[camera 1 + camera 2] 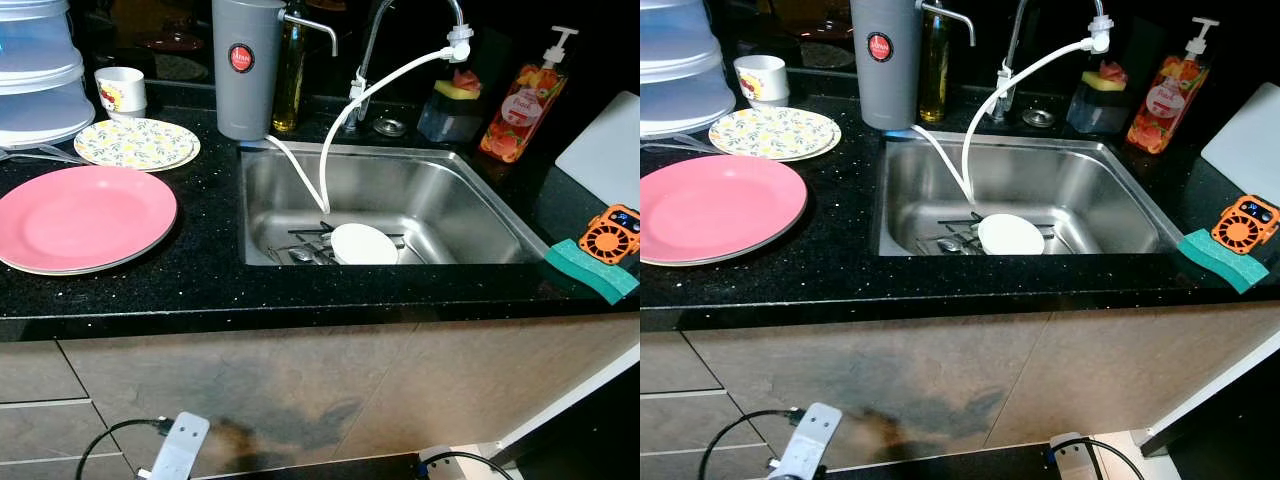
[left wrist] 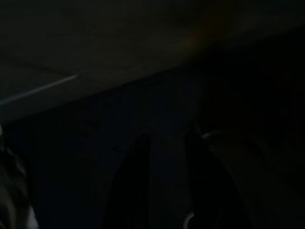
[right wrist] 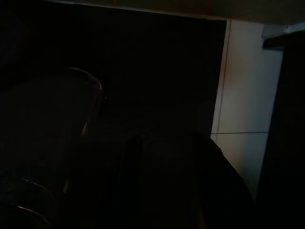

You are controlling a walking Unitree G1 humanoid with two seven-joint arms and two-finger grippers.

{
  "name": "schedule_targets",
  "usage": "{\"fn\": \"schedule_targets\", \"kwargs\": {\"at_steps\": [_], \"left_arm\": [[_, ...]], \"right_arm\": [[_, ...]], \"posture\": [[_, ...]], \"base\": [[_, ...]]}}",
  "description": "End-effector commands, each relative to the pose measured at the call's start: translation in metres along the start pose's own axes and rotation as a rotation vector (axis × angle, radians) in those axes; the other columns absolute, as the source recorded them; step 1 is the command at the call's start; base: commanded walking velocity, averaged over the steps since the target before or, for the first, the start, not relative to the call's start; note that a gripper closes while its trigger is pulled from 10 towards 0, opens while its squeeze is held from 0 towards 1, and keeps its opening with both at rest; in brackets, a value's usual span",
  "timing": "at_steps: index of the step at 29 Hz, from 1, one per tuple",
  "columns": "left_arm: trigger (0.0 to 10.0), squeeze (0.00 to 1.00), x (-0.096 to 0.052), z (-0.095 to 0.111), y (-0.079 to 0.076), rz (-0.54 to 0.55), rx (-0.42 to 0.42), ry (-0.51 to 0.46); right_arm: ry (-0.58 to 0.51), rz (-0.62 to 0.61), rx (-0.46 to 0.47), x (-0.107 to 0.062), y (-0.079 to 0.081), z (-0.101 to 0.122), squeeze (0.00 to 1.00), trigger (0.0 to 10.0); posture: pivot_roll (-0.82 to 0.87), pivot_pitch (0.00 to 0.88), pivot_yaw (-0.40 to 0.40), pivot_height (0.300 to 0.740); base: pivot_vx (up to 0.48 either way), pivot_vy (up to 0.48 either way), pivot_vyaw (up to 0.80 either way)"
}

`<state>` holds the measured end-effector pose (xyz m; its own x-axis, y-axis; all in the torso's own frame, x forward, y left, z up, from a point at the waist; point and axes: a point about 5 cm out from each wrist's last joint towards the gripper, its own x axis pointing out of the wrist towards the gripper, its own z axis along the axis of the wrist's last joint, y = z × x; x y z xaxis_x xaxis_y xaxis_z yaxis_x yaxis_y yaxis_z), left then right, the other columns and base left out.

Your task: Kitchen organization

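Observation:
A steel sink [image 1: 455, 205] is set in the black counter [image 1: 205, 270] straight ahead. In its basin lie a small white plate [image 1: 364, 244] and some cutlery [image 1: 305, 250]. On the counter to the left sit a large pink plate [image 1: 80, 215] and a yellow-patterned plate [image 1: 137, 143], with a white mug [image 1: 121, 91] behind them. Both arms hang low in front of the cabinet. The left gripper [image 2: 167, 191] and the right gripper [image 3: 164, 186] are dim shapes in their very dark wrist views.
A grey water filter [image 1: 246, 65] with a white hose, an oil bottle [image 1: 290, 70] and the tap [image 1: 400, 40] stand behind the sink. Right of it are a soap dispenser [image 1: 525, 100], a sponge holder [image 1: 452, 108], a green sponge [image 1: 590, 268] and an orange fan [image 1: 612, 233]. Clear stacked containers [image 1: 35, 75] fill the far left.

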<state>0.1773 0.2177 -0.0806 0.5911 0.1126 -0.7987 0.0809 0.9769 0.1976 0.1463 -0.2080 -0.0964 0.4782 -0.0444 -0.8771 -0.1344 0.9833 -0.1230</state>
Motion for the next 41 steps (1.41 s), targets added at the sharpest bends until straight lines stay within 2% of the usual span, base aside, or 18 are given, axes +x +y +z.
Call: {"fn": "schedule_targets", "kwargs": {"at_steps": [1, 4, 7, 9, 12, 16, 18, 20, 21, 23, 24, 25, 27, 28, 30, 36, 39, 41], "left_arm": [[10.0, 0.0, -0.002, -0.004, 0.005, 0.022, -0.025, -0.017], [10.0, 0.0, -0.003, -0.006, 0.011, 0.063, -0.032, -0.035], [10.0, 0.0, -0.005, -0.006, 0.018, 0.119, -0.11, -0.059], [10.0, 0.0, -0.009, -0.007, 0.027, 0.153, -0.162, -0.127], [10.0, 0.0, -0.019, -0.007, 0.04, 0.175, -0.175, -0.255], [10.0, 0.0, -0.028, 0.014, 0.048, 0.136, -0.172, -0.42], [10.0, 0.0, -0.031, 0.021, 0.048, 0.116, -0.159, -0.45], [10.0, 0.0, -0.043, 0.04, 0.04, 0.01, -0.045, -0.519], [10.0, 0.0, -0.05, 0.047, 0.034, -0.046, 0.043, -0.548], [10.0, 0.0, -0.06, 0.058, 0.026, -0.126, 0.144, -0.588], [10.0, 0.0, -0.06, 0.058, 0.026, -0.126, 0.144, -0.588], [10.0, 0.0, -0.07, 0.068, 0.021, -0.188, 0.186, -0.627], [10.0, 0.0, -0.084, 0.086, 0.011, -0.255, 0.21, -0.694], [10.0, 0.0, -0.084, 0.086, 0.011, -0.255, 0.21, -0.694], [10.0, 0.0, -0.096, 0.095, -0.001, -0.343, 0.256, -0.724], [10.0, 0.0, -0.136, 0.105, -0.027, -0.638, 0.492, -0.685], [10.0, 0.0, -0.146, 0.112, -0.03, -0.692, 0.552, -0.686], [10.0, 0.0, -0.154, 0.127, -0.029, -0.734, 0.602, -0.712]], "right_arm": [[0.006, -0.008, 0.013, -0.001, -0.002, -0.004, 0.0, 10.0], [0.007, -0.005, 0.003, -0.001, -0.002, -0.005, 0.0, 10.0], [0.005, -0.004, 0.005, -0.001, -0.001, -0.004, 0.0, 10.0], [-0.004, -0.001, 0.006, -0.001, -0.001, -0.002, 0.0, 10.0], [-0.013, 0.005, 0.0, 0.0, 0.0, 0.001, 0.0, 10.0], [-0.018, 0.012, -0.013, 0.0, 0.001, 0.003, 0.0, 10.0], [-0.018, 0.013, -0.014, 0.0, 0.001, 0.004, 0.0, 10.0], [-0.022, 0.014, -0.018, 0.001, 0.002, 0.006, 0.0, 10.0], [-0.025, 0.013, -0.017, 0.001, 0.002, 0.007, 0.0, 10.0], [-0.028, 0.012, -0.015, 0.001, 0.001, 0.008, 0.0, 10.0], [-0.028, 0.012, -0.015, 0.001, 0.001, 0.008, 0.0, 10.0], [-0.027, 0.012, -0.018, 0.001, 0.0, 0.008, 0.0, 10.0], [-0.023, 0.015, -0.03, 0.001, 0.0, 0.007, 0.0, 10.0], [-0.023, 0.015, -0.03, 0.001, 0.0, 0.007, 0.0, 10.0], [-0.02, 0.017, -0.038, 0.001, -0.001, 0.006, 0.0, 10.0], [-0.022, 0.013, -0.04, 0.001, -0.002, 0.007, 0.0, 10.0], [-0.025, 0.012, -0.038, 0.001, -0.003, 0.008, 0.0, 10.0], [-0.028, 0.012, -0.034, 0.001, -0.002, 0.009, 0.0, 10.0]], "posture": [[0.13, 0.016, -0.09, 0.74], [0.13, 0.016, -0.09, 0.74], [0.14, 0.021, -0.087, 0.74], [0.14, 0.021, -0.087, 0.74], [0.15, 0.029, -0.09, 0.74], [0.16, 0.031, -0.094, 0.74], [0.16, 0.031, -0.094, 0.74], [0.15, 0.027, -0.09, 0.74], [0.15, 0.027, -0.09, 0.74], [0.16, 0.028, -0.095, 0.74], [0.16, 0.028, -0.095, 0.74], [0.16, 0.031, -0.101, 0.74], [0.16, 0.032, -0.109, 0.74], [0.16, 0.032, -0.109, 0.74], [0.16, 0.032, -0.109, 0.74], [0.16, 0.027, -0.111, 0.74], [0.16, 0.023, -0.109, 0.74], [0.15, 0.024, -0.105, 0.74]], "base": [[0.0, 0.0, 0.0], [0.0, 0.0, 0.0], [0.0, 0.0, 0.0], [0.0, 0.0, 0.0], [0.0, 0.0, 0.0], [0.0, 0.0, 0.0], [0.0, 0.0, 0.0], [0.0, 0.0, 0.0], [0.0, 0.0, 0.0], [0.0, 0.0, 0.0], [0.0, 0.0, 0.0], [0.0, 0.0, 0.0], [0.0, 0.0, 0.0], [0.0, 0.0, 0.0], [0.0, 0.0, 0.0], [0.0, 0.0, 0.0], [0.0, 0.0, 0.0], [0.0, 0.0, 0.0]]}}
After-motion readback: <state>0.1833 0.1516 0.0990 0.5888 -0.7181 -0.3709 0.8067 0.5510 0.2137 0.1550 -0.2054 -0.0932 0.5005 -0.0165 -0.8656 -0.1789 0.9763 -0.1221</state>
